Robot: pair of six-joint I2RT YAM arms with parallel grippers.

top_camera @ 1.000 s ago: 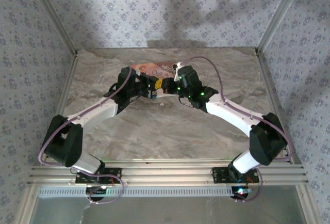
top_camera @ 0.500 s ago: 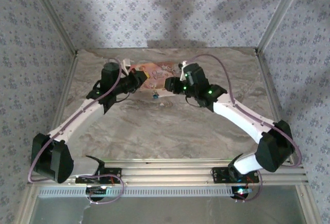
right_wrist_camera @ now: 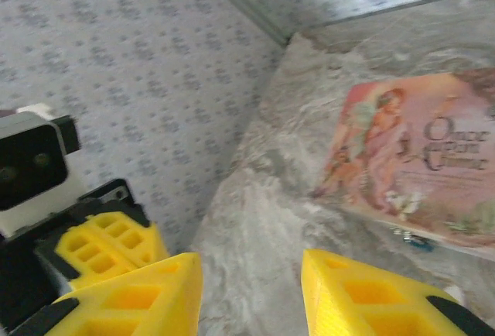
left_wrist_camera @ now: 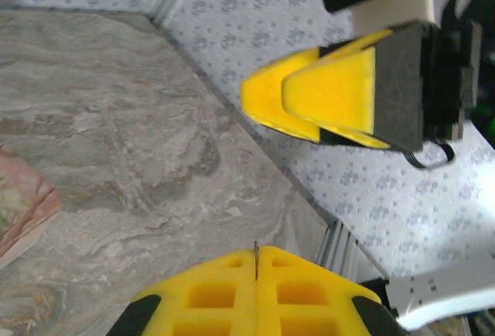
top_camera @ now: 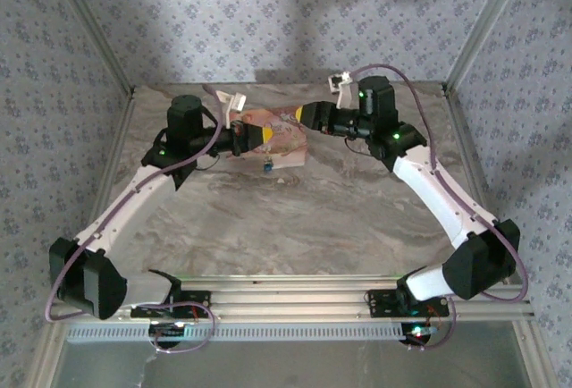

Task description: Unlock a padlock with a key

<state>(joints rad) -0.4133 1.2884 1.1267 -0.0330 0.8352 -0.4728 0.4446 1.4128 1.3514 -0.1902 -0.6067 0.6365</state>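
With left gripper (left_wrist_camera: pixel 256 262) pinched shut and right gripper (right_wrist_camera: pixel 251 274) parted, empty (both off the table (top_camera: pixel 357 218)), the loose padlock (right_wrist_camera: pixel 418 241) could skid away under a clumsy grab.

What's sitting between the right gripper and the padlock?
The pink-orange pouch: in the top view it lies between the right gripper and the padlock, which sits at its near edge.

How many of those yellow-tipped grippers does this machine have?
2. The left gripper is raised near the pink pouch at the far side of the table, fingers closed. The right gripper faces it from the right, fingers apart. None seems hidden.
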